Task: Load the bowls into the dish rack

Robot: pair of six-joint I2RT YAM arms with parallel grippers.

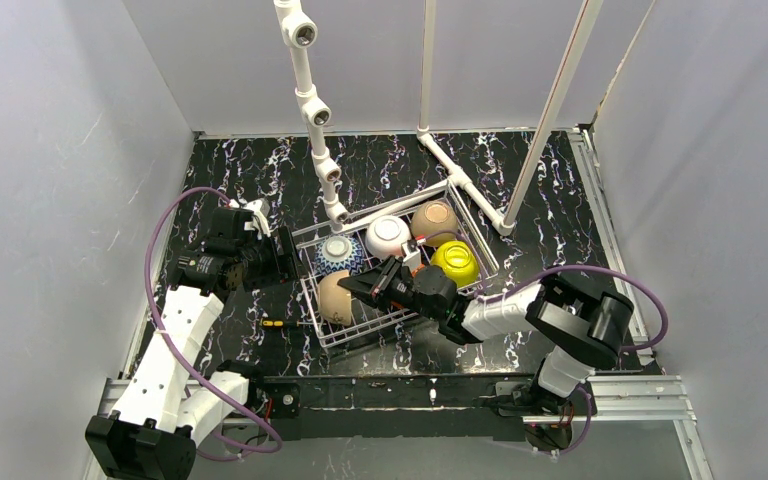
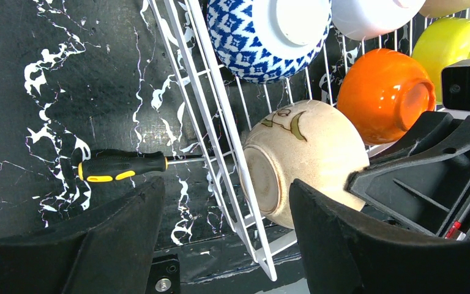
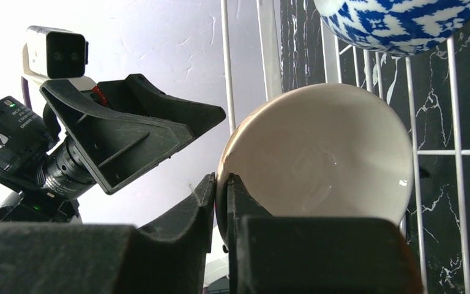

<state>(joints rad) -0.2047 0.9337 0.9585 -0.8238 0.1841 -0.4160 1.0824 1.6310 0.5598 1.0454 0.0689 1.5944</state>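
The leaf-marked tan bowl stands on edge in the near-left corner of the dish rack. Its foot ring faces left and its open mouth faces right, so its axis runs roughly left to right. The right gripper reaches in from the right, clenched on this bowl's rim with one finger inside and one outside. The left gripper hangs just left of the rack, released and wide apart, with nothing between its fingers and the bowl's foot facing it.

Whether the bowl's lower edge rests on the wires cannot be made out, since fingers cover it in both wrist views. From above, the right gripper hides nearly all of the orange bowl, which sits foot-up just right of the tan one. The blue-and-white bowl sits foot-up just beyond. Farther right, the white bowl and yellow-green bowl are well inside the frame. A screwdriver lies on the bench left of the rack.
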